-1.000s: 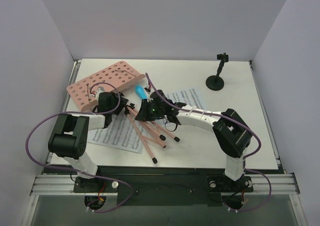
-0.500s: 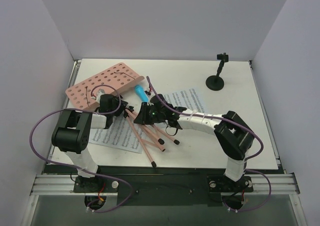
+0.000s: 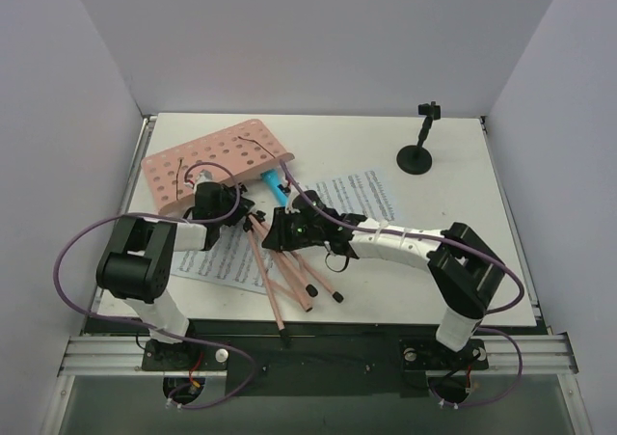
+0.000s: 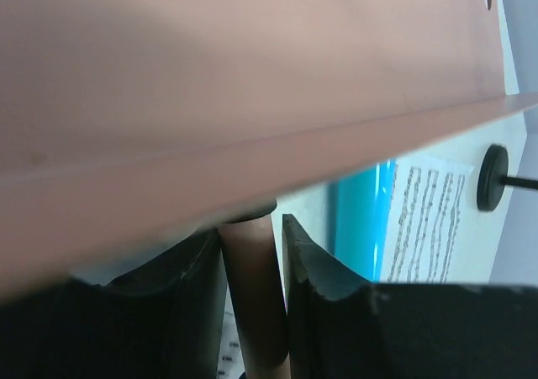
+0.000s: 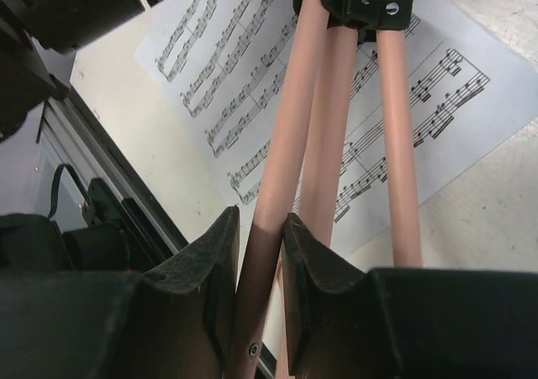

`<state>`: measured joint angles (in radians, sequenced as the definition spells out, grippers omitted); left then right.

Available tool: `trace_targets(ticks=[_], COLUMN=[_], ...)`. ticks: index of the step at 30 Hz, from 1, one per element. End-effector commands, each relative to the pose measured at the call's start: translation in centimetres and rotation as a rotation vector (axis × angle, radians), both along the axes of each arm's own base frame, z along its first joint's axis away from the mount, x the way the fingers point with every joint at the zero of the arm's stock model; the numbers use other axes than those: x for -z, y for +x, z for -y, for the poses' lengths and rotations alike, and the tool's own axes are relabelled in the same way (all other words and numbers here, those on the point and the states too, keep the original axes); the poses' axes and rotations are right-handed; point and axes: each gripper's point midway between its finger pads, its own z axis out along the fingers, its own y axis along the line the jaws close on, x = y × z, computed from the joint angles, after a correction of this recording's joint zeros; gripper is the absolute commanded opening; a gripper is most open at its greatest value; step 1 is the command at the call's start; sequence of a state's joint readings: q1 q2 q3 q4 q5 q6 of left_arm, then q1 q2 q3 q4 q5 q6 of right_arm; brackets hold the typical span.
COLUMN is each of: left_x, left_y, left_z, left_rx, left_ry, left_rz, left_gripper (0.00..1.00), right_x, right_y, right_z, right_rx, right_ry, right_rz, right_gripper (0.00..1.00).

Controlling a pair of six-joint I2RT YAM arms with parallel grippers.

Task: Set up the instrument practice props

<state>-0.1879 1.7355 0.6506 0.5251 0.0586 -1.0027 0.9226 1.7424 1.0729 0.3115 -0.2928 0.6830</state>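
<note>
**Colleague:** What does the overhead camera show?

**Operator:** I see the pink music stand (image 3: pixel 222 155) on the left half of the white table (image 3: pixel 463 261). Its perforated panel (image 3: pixel 193 170) is toward the far left corner. Its three thin legs (image 3: pixel 272 295) fan out toward the near edge, crossing one sheet-music page (image 3: pixel 224 259). The second page (image 3: pixel 364 196) lies flat near the middle. The blue microphone (image 3: pixel 275 184) lies just beside the panel's right end, between the panel and that second page. The black mic stand (image 3: pixel 416 155) is upright on its round base at the far right, well apart from everything else.

**Colleague:** And your two pincers?

**Operator:** My left gripper (image 3: pixel 241 210) sits just below the panel. In its wrist camera, the fingers (image 4: pixel 324 282) are on both sides of the stand's pink post (image 4: pixel 256 303) with a gap still showing, so I read it as not yet clamped on the stand. The panel's underside fills the top of that view.

My right gripper (image 3: pixel 273 234) meets the stand near where the legs join. Its wrist camera shows both of its fingers pinching one leg. The other two legs run alongside, above the printed page.
</note>
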Motion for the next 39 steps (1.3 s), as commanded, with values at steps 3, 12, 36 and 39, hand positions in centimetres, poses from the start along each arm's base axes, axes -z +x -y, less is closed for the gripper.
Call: trace_targets(ticks=[3,12,36,39], left_x=[-20.2,-27.4,-46.4,-48.0], left_y=[2.0,-0.9,-13.2,-14.5], left_z=[2.7,3.5,8.6,9.0], left_rx=[0.2,0.192,0.412,0.406], left_ry=[0.135,0.174,0.106,0.094], left_rz=[0.62,0.824,1.486,1.554], left_gripper=[0.0,0.0,0.0,0.0], right_x=[-6.1,-4.3,-11.6,-11.4], right_y=[-3.0,-2.5,-5.1,-5.1], right_z=[0.3,2.6,7.5,8.2], right_rx=[-0.203,-0.154,-0.149,-0.135], right_ry=[0.075,-0.017,0.081,0.07], right_rz=[0.222,0.258,0.444,0.462], right_gripper=[0.23,0.39,0.45,0.45])
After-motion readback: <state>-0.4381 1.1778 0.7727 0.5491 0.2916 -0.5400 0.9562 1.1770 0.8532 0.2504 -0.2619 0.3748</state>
